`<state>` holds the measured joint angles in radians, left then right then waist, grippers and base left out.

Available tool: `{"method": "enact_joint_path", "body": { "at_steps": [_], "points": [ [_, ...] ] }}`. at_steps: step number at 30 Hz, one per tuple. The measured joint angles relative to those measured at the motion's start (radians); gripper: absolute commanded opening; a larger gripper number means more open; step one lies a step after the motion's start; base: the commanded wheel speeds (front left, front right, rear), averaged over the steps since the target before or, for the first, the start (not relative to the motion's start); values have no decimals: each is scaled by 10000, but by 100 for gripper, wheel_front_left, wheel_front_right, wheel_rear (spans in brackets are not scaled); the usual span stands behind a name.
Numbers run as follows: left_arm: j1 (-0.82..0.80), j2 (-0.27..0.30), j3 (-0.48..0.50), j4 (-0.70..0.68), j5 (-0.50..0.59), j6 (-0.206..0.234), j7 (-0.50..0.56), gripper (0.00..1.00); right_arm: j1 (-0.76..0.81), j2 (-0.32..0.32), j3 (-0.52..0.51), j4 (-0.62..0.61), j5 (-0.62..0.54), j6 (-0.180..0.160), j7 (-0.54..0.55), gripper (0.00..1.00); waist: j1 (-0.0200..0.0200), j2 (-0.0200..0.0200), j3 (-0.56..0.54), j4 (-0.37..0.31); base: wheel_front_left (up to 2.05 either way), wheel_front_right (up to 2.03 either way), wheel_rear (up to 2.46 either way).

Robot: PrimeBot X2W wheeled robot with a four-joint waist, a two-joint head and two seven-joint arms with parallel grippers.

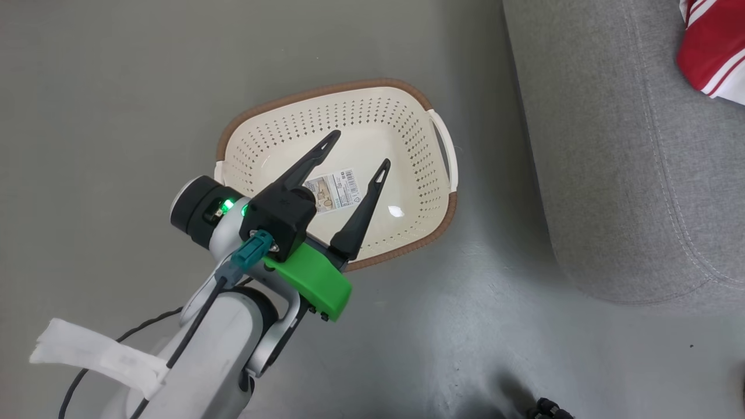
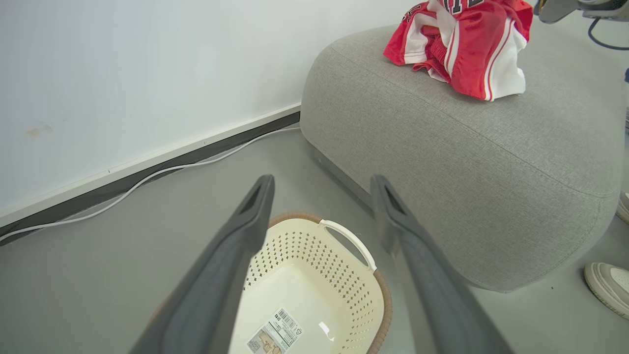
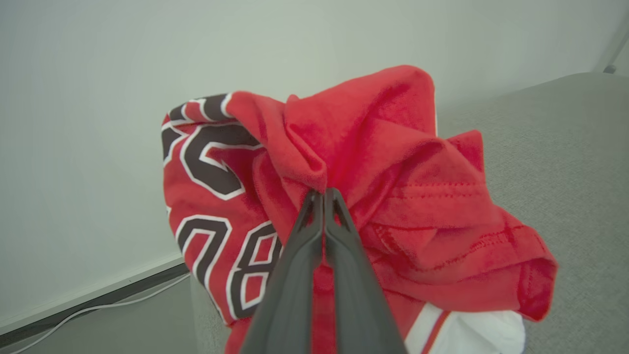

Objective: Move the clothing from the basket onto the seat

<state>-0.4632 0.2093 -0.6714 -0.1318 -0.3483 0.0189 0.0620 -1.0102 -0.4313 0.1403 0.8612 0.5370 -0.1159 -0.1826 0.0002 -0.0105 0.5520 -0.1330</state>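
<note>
Nearest, right claw (image 3: pixel 323 194) pressed fully shut on a pinched fold of the clothing (image 3: pixel 393 162): lower onto the seat (image 3: pixel 565 147) well in from the rounded edge, then part the jaws and lift straight off to avoid snagging. Farther off, left claw (image 1: pixel 359 149) spread wide, holding nothing, above the empty basket (image 1: pixel 326 93). Beyond, crumpled red fabric with white stripes and black white-edged numerals, heaped on the grey upholstery.
</note>
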Motion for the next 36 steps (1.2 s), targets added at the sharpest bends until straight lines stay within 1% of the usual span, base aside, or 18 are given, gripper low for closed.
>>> {"method": "enact_joint_path", "body": {
  "at_steps": [1,2,3,4,5,8,11,21,25,26,30,33,36],
  "points": [
    [-1,0,0,0,0,0,2,100,13,13,-6,71,2,0,-71,0,0,0,-1,-30,0,0,0],
    [-1,4,8,-2,0,0,0,100,21,27,-8,119,0,0,-132,19,0,0,-3,-55,0,0,0],
    [-1,17,38,0,0,2,0,100,23,58,-2,169,0,0,-194,49,0,0,-5,-83,0,0,0],
    [0,38,71,0,0,6,0,100,25,105,-4,196,2,0,-247,96,0,0,-9,-115,0,0,0],
    [0,58,96,0,0,8,0,100,27,153,0,207,2,10,-290,100,0,0,-14,-150,0,0,0],
    [0,134,174,10,0,35,0,100,27,245,-44,211,10,44,-462,100,0,0,-35,-266,0,0,0],
    [1,155,167,77,-6,35,-15,100,40,257,-69,217,19,192,-558,100,0,0,-98,-383,0,0,0],
    [26,81,355,447,-221,35,-376,100,631,453,10,174,-13,903,-721,100,-1,0,-666,-701,0,0,0],
    [163,6,617,754,-589,44,-635,100,952,667,44,86,-10,1189,-721,100,-1,0,-1027,-804,0,0,0],
    [163,6,617,754,-589,44,-635,100,952,667,44,86,-10,1189,-721,100,-1,0,-1027,-804,0,0,0],
    [437,-17,836,1164,-750,144,-869,100,1306,780,105,-240,-90,1417,-721,100,-1,0,-1447,-884,0,0,0],
    [629,-65,989,1430,-876,180,-1106,100,1616,800,113,-477,-219,1425,-721,100,-2,0,-1799,-916,0,0,0],
    [845,-161,1147,1687,-1043,253,-1338,100,2026,947,113,-683,-339,1530,-721,100,-1,0,-2174,-918,0,0,0]
  ]
}}
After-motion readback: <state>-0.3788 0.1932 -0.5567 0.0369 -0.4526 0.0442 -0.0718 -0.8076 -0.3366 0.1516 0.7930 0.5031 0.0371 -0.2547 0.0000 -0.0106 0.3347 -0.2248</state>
